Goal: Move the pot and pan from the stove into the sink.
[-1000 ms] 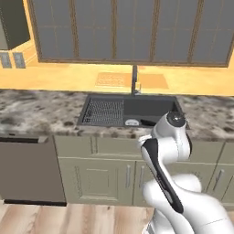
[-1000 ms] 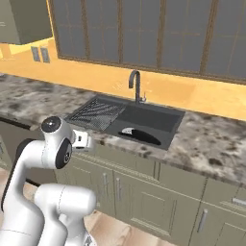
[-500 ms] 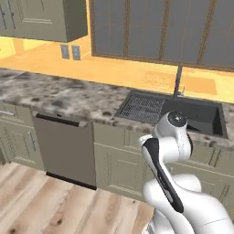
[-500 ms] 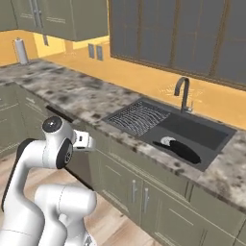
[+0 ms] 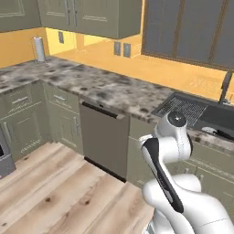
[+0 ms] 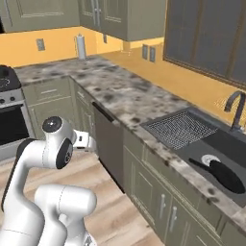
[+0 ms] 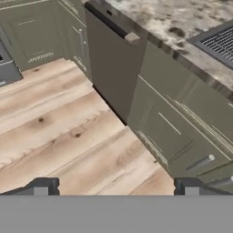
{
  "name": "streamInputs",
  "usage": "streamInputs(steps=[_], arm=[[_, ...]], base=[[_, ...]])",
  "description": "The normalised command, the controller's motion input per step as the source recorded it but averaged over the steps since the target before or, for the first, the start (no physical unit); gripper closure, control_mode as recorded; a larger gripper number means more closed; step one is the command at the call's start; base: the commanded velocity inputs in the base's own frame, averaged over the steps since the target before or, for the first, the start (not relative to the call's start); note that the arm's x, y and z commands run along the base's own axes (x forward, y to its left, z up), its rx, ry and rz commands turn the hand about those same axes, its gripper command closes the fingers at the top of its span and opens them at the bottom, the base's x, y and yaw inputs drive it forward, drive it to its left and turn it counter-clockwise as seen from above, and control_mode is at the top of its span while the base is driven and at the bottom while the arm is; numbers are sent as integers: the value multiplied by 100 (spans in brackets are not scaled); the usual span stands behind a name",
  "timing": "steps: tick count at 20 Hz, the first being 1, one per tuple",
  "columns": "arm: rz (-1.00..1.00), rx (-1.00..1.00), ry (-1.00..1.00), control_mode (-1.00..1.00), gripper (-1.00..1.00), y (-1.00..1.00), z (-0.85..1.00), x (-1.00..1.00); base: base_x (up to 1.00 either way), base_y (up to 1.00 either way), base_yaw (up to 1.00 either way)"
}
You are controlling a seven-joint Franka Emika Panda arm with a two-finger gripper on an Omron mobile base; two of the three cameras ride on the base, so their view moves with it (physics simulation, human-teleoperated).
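Showing the arm folded close above its base in front of the cabinet run, with the gripper (image 7: 115, 185) aimed down at the wooden floor (image 7: 59, 132). In the hand view the two dark fingertips (image 7: 42, 185) stand far apart at the bottom, jaws wide open, with nothing between them.

The pan (image 6: 226, 176), flat and matte black, lies in the basin of the sink (image 6: 192, 126), toward the basin's near right corner, its long handle pointing left to the round silver drain (image 6: 210, 160). The ribbed grid draining section (image 6: 178, 129) takes the left part of the sink, and the grey faucet (image 6: 235, 109) rises at the back edge. In the left base view the sink (image 5: 215, 115) sits in the counter's right stretch, partly behind the arm's upper joint.

The stove (image 6: 10, 113) appears at the left edge of the right base view, past the counter's corner; a dark rounded shape, possibly the pot (image 6: 4, 73), sits on its top, too cropped to be sure.

A grey dishwasher front (image 5: 104, 139) is set under the speckled counter (image 5: 98, 87) left of the sink, and a paper-towel roll (image 5: 39, 49) stands at the counter's far back corner against the yellow wall.
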Motion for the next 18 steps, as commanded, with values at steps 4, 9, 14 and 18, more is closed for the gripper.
streamInputs(steps=[4, 9, 14, 18], arm=[[0, 0, 0, 100, -100, 0, 0, 0], [0, 0, 0, 100, -100, 0, 0, 0], [0, 0, 0, 100, -100, 0, 0, 0], [0, 0, 0, 100, -100, 0, 0, 0]], base=[[-11, 0, 49], [-11, 0, 48], [-11, 0, 46], [-9, 0, 44]])
